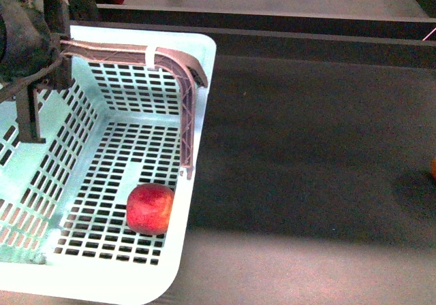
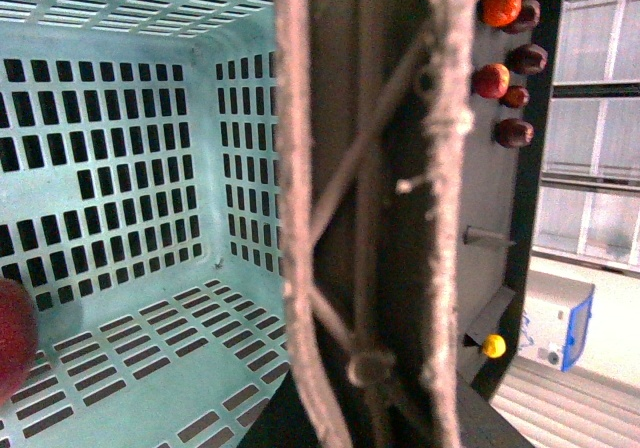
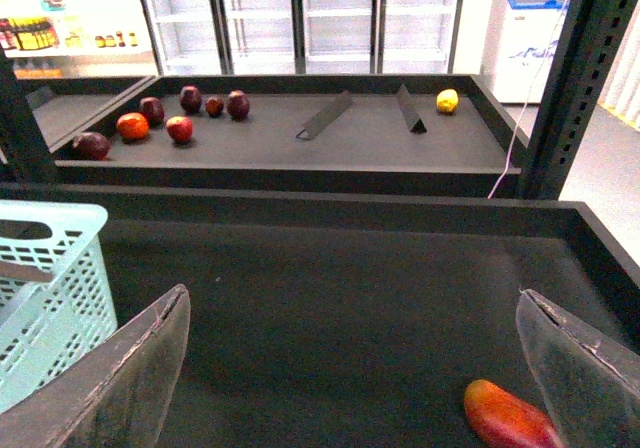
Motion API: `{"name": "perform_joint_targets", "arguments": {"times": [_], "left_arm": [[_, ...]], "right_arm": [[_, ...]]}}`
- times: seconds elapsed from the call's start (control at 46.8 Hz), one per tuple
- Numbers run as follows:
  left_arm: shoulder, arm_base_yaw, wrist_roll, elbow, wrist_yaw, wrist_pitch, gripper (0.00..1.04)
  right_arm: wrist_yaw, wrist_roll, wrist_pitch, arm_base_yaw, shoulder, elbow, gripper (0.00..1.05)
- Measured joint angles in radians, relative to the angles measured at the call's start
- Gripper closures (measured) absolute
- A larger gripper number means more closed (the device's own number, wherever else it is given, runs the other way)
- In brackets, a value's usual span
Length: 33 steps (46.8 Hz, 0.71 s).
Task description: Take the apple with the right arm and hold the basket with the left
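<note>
Now: apple in the basket, left hand at the handle

Here the apple (image 1: 150, 209) lies on the slotted floor of the basket (image 1: 102, 278), close against the basket wall that faces the open tabletop (image 1: 306, 148). In the left wrist view a red edge of the apple (image 2: 14, 338) shows at the border of the picture, on the basket (image 2: 130, 168) floor.

The handle (image 1: 180, 70) stands raised over the basket's far rim, with a white band (image 1: 151, 56) around it. The left hand (image 1: 30, 60), in its black sleeve, sits at the end of the handle farthest from the open tabletop, above the basket's far corner. The left wrist view is filled by the handle (image 2: 370, 208) at very close range, and I cannot tell whether that hand is clamped on it or only beside it.

The right hand (image 3: 350, 368) hangs over the bare tabletop (image 3: 340, 298) beside the basket (image 3: 50, 288), its two fingers (image 3: 130, 368) spread wide with nothing between them. A long red-orange fruit (image 3: 510, 416) lies on the tabletop near one finger, well apart from the basket.

Beyond the basket, a shelf (image 3: 300, 148) carries several dark red fruits (image 3: 238, 104) and a yellow one (image 3: 447, 100).
</note>
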<state>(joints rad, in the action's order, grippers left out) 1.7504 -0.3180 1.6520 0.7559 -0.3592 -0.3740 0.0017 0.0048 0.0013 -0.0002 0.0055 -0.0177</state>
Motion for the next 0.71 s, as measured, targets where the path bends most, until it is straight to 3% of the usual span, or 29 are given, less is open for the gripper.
{"name": "perform_joint_targets", "arguments": {"times": [0.278,0.534,0.705], "left_arm": [[-0.018,0.008,0.021,-0.02,0.014,0.076,0.98],[-0.102,-0.006,0.06,-0.019,0.022,0.237,0.58],[-0.208,-0.039,0.157,-0.02,-0.024,0.397,0.28]], "right_arm": [[0.0,0.0,0.0,0.0,0.0,0.0,0.09],[0.0,0.0,0.0,0.0,0.0,0.0,0.09],[0.0,0.0,0.0,0.0,0.0,0.0,0.09]]}}
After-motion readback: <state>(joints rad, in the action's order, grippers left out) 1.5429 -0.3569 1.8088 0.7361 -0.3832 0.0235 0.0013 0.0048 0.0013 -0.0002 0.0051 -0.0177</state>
